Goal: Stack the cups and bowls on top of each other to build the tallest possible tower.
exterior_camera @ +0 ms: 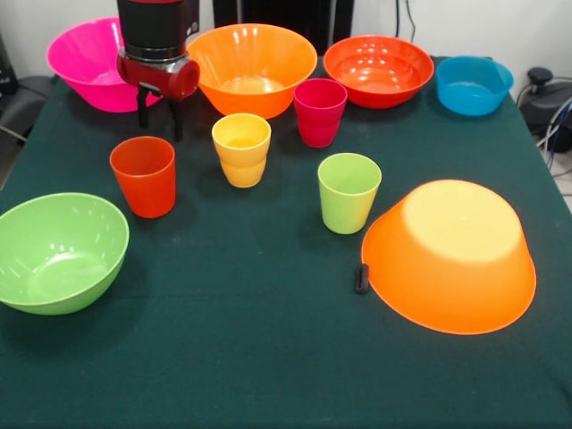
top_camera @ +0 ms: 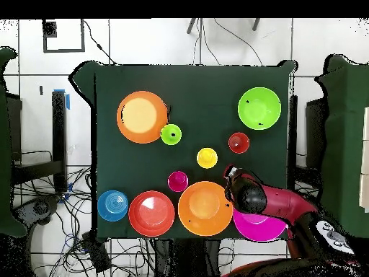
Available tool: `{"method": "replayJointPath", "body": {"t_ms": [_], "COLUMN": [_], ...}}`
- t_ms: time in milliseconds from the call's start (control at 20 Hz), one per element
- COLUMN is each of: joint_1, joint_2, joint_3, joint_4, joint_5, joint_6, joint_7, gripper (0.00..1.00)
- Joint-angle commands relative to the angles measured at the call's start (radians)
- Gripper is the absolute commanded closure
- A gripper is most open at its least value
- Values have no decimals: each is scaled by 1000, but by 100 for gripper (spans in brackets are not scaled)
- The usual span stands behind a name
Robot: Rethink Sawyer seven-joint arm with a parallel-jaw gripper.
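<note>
My gripper (exterior_camera: pixel 159 116) hangs open and empty just above the cloth, between the pink bowl (exterior_camera: pixel 85 63) and an upright orange bowl (exterior_camera: pixel 252 67), behind the orange-red cup (exterior_camera: pixel 143 176). In the overhead view the gripper (top_camera: pixel 230 175) is beside the pink bowl (top_camera: pixel 261 227). The yellow cup (exterior_camera: pixel 241 149), crimson cup (exterior_camera: pixel 320 112) and lime cup (exterior_camera: pixel 349 192) stand upright and apart mid-table. A second orange bowl (exterior_camera: pixel 451 255) lies upside down at the near right. The lime bowl (exterior_camera: pixel 58 252), red-orange bowl (exterior_camera: pixel 378 70) and blue bowl (exterior_camera: pixel 474 85) stand upright. Nothing is stacked.
A small black object (exterior_camera: pixel 361 278) lies against the upturned orange bowl's rim. The dark green tablecloth (exterior_camera: pixel 250 357) covers the table. Cables and equipment lie on the floor around the table (top_camera: pixel 65 209).
</note>
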Motion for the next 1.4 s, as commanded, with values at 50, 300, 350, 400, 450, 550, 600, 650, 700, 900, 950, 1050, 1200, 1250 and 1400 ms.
{"method": "replayJointPath", "body": {"t_ms": [50,300,350,400,450,550,600,650,700,900,950,1050,1200,1250,1400], "joint_1": [5,-1,-1,-4,-4,-1,-1,-1,-1,-9,-13,-19,-23,-24,-20], "joint_2": [12,0,-5,-12,-22,-53,-76,-102,-128,-195,-203,-220,-239,-239,-235], "joint_3": [41,49,49,53,53,51,54,56,58,68,72,76,71,72,65], "joint_4": [-57,-51,-48,-44,-38,-20,-7,6,20,51,57,72,95,99,102], "joint_5": [-43,-39,-36,-35,-32,-25,-20,-15,-10,7,9,10,4,2,-4], "joint_6": [-15,3,5,13,20,36,49,63,79,134,138,138,132,131,122], "joint_7": [22,17,19,14,15,17,15,13,11,-5,-5,-1,8,9,17], "gripper": [0,0,0,0,0,0,0,0,0,0,0,0,0,0,0]}}
